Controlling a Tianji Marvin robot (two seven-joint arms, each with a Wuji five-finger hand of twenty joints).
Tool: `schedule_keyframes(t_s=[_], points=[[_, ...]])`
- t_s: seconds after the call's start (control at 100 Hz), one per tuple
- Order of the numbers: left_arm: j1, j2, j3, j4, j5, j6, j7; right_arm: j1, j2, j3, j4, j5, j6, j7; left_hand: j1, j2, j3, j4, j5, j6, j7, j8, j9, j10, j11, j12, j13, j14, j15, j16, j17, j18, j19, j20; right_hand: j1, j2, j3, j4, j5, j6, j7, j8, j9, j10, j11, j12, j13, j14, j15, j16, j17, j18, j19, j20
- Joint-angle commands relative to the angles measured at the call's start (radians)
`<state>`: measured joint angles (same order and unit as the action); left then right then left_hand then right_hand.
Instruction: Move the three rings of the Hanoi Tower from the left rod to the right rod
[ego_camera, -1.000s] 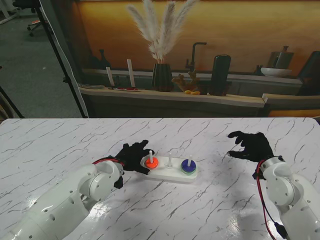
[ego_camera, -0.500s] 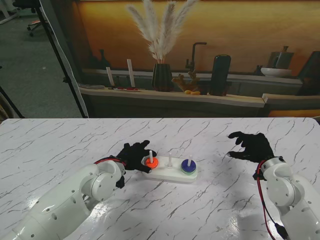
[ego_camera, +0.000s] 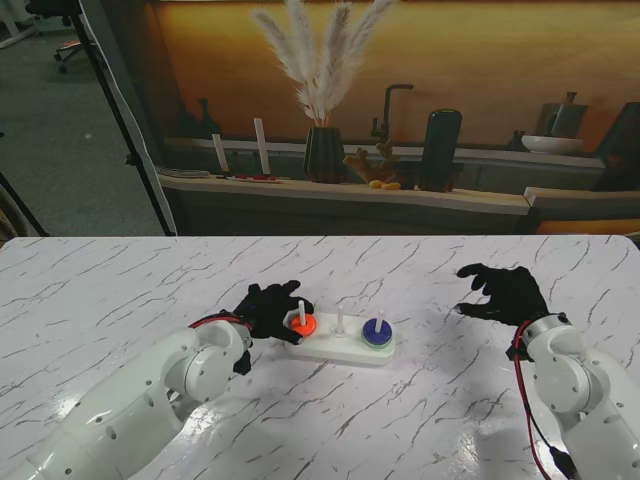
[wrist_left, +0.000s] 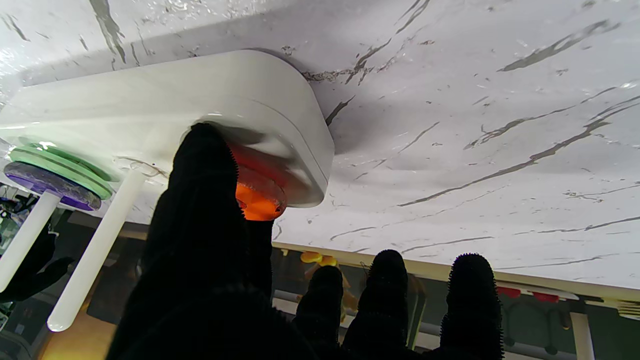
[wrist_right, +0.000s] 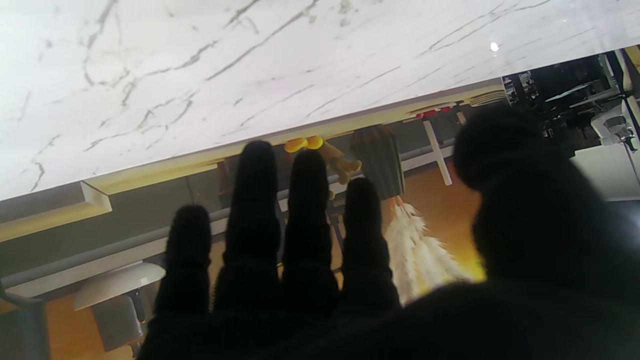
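Progress check: two of three rings judged done; a green ring with a purple ring on top is seen stacked on the right rod, just right of centre in the stand view; the middle rod is bare; the orange ring is left on the left rod, centre-left of the frame, resting on the white base.

Left hand: placed against the orange ring; in the wrist view one finger is laid across the ring and another appears behind it; the other fingertips are spread clear of it; contact is evident, but a closed pinch cannot be confirmed, so grip state is left as undetermined; the ring is not lifted off the base as far as can be seen.

Right hand: held at the right of the frame, well apart from the base; fingers apart and curled, nothing held; marble table and the backdrop shelf are seen beyond its fingers in the wrist view.

Remaining, as judged: orange ring to be lifted clear of the left rod and dropped onto the right rod over the purple ring.
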<state>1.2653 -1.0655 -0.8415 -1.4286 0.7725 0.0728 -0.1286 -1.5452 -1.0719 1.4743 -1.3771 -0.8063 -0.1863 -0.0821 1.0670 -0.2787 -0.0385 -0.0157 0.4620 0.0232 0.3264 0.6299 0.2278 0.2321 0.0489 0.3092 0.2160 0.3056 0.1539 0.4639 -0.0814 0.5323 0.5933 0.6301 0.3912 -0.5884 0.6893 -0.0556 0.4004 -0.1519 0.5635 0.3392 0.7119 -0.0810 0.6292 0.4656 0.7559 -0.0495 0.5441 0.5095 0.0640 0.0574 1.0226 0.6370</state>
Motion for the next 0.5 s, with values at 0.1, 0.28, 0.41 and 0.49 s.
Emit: schedule_keyframes(t_s=[0.1,0.28,0.41,0.49], points=[[0.01,-0.008,-0.013,-0.003,-0.003,-0.01,-0.004,-0.006,-0.006,-0.006,-0.003,0.001,0.001,0.004,0.086,0.041,0.04,0.002,0.067,-0.086,0.097,0.036,0.028,-0.014,0.011,0.02,0.027,-0.004,0.015,0.017,0.0,0.01,0.046,0.018,-0.007,0.008,-0.011,0.017,0.01,-0.025,0.009,-0.002,0.029,-0.019,0.025,0.011,0.011,-0.008,0.017,0.014,-0.01,0.325,0.012,-0.004],[0.013,-0.007,-0.031,-0.024,-0.004,-0.009,-0.018,-0.005,-0.005,-0.01,-0.002,0.004,0.002,0.008,0.081,0.046,0.035,0.0,0.067,-0.083,0.1,0.025,0.049,-0.011,0.015,0.02,0.039,0.0,0.019,0.019,0.003,0.023,0.059,0.021,-0.009,0.008,-0.011,0.017,0.01,-0.021,0.008,-0.002,0.028,-0.02,0.024,0.011,0.01,-0.008,0.017,0.014,-0.011,0.324,0.012,-0.004],[0.013,-0.004,-0.04,-0.04,-0.003,-0.007,-0.036,-0.005,-0.006,-0.013,-0.001,0.006,0.003,0.009,0.065,0.052,0.029,-0.002,0.065,-0.075,0.096,0.016,0.056,-0.007,0.016,0.019,0.044,0.001,0.021,0.02,0.004,0.026,0.065,0.021,-0.009,0.008,-0.011,0.017,0.011,-0.021,0.008,-0.002,0.029,-0.019,0.025,0.012,0.009,-0.008,0.016,0.014,-0.011,0.324,0.011,-0.004],[0.011,-0.002,-0.042,-0.046,0.007,-0.009,-0.039,-0.006,-0.005,-0.014,0.001,0.005,0.003,0.008,0.058,0.054,0.029,-0.002,0.065,-0.073,0.093,0.012,0.056,-0.006,0.015,0.019,0.045,0.003,0.021,0.02,0.005,0.027,0.07,0.021,-0.009,0.008,-0.01,0.017,0.012,-0.02,0.007,-0.002,0.03,-0.019,0.025,0.012,0.01,-0.008,0.016,0.014,-0.011,0.324,0.011,-0.004]])
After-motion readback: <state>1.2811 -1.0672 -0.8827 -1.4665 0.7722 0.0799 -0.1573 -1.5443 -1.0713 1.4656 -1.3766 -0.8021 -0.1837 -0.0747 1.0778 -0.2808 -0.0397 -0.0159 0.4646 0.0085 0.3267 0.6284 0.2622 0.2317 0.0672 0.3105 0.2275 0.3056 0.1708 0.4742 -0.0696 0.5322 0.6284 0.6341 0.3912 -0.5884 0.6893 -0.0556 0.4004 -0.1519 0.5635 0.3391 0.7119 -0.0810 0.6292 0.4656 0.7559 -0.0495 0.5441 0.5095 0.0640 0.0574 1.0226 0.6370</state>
